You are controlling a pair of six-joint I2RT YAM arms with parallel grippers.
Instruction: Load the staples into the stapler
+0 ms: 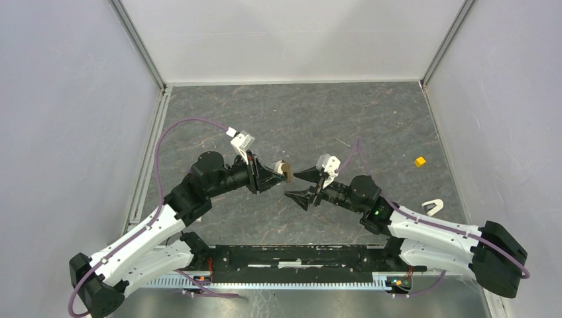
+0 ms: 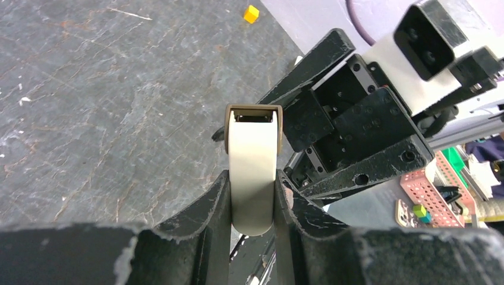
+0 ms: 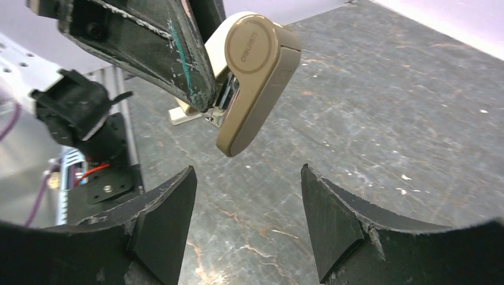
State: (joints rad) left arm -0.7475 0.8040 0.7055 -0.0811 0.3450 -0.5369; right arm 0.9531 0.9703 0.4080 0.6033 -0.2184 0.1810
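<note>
Left wrist view shows us our left gripper point(image 2: 252, 181) clamped tight on the beige stapler point(image 2: 252, 139), raised mid-table; our right gripper point(image 3: 246, 202) stands wide open and empty just right of it.

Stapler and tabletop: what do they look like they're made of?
The stapler looks plastic: matte tan and cream shell, moulded lettering; a shiny, probably metal part shows inside. The tabletop is dark grey, veined like slate or stone-print laminate; cannot tell which.

The stapler point(image 2: 253, 166) between the left gripper's point(image 2: 252, 178) jaws is smooth matt plastic with glinting metal inside. The fingers point(image 2: 202, 219) look scuffed, chipped plastic; the table point(image 3: 404, 107) below, dull veined stone
</note>
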